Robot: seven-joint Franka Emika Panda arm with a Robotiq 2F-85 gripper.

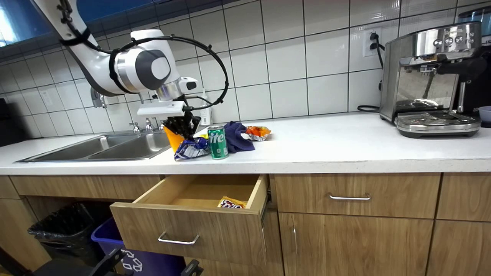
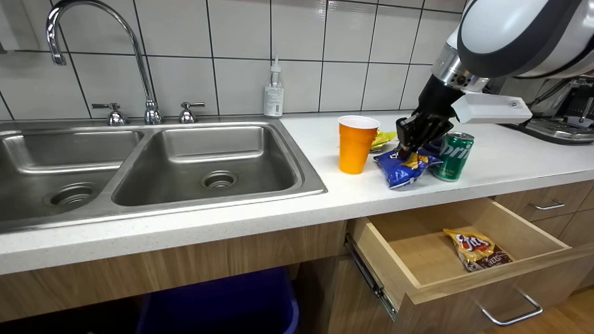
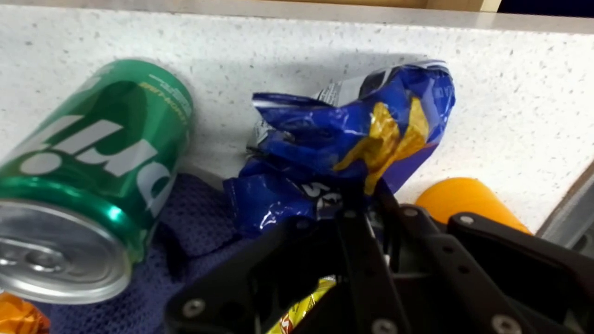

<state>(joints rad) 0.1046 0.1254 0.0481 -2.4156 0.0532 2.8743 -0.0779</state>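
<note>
Where the fingers point(image 3: 356, 241) meet the blue bag point(image 3: 334, 139), they stand narrow and appear to grip a crumpled fold of its film; the tips themselves are partly hidden. The bag lies on the worktop point(image 1: 345, 145) just beside the can point(image 2: 454, 156), on the side toward the sink point(image 2: 310, 176). Beyond the bag, farther from the can on that same side, stands the cup point(image 2: 356, 148). Just behind the can sits the cloth point(image 1: 238, 136); farther back, on the side away from the sink, rests the orange wrapper point(image 1: 259, 133), and behind the can toward the sink lies the yellow wrapper point(image 2: 383, 139), largely hidden. Below the can, the drawer point(image 1: 191, 222) is pulled out, with a packet point(image 2: 480, 250) inside.

Likely faults arise from the hold and from the crowding around the can. Slick film, if caught only by a shallow fold, may slide free under the bag's own weight, and a hard squeeze may tear it. A sideways sweep toward the can may topple it, since it stands upright close by; the opposite sweep may tip the cup, which looks light. The cloth, lying so close, may snag on the fingers and jostle the can.
</note>
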